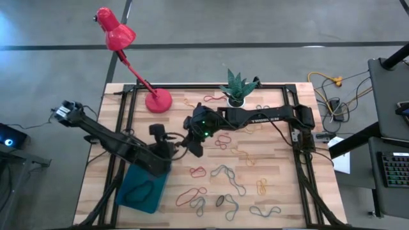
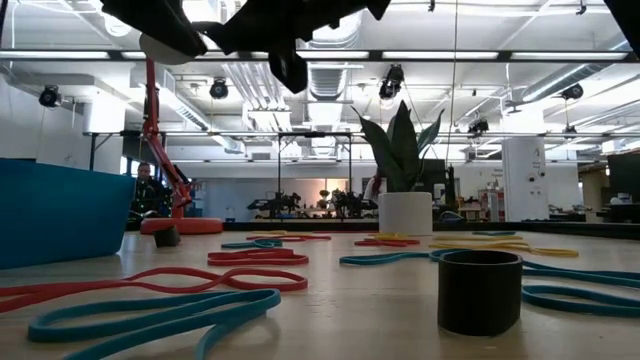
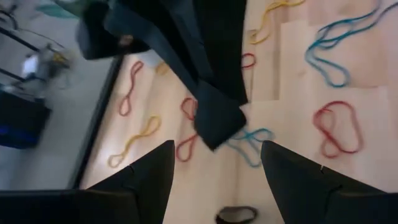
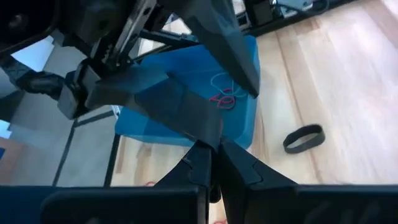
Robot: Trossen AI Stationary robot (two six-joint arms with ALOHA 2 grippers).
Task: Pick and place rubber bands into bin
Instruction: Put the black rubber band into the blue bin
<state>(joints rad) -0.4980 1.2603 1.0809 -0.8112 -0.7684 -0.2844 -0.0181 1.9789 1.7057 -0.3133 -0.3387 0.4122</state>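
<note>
Rubber bands in red (image 1: 198,171), teal (image 1: 225,172) and yellow (image 1: 262,186) lie flat and scattered over the wooden table. A dark band (image 4: 303,138) lies near the teal bin (image 1: 128,184), which sits at the near left of the table. The bin (image 4: 249,62) holds a red and a pale band (image 4: 221,96). My left gripper (image 1: 169,145) hovers open above the table by the bin's far corner (image 3: 217,174). My right gripper (image 1: 195,145) hangs shut just to its right (image 4: 214,165). I see nothing between its fingers.
A red desk lamp (image 1: 158,101) stands at the far left of the table, and a white plant pot (image 1: 237,99) at the far middle. Black frame rails run along the table's edges. In the low view the dark band (image 2: 480,290) stands up like a ring.
</note>
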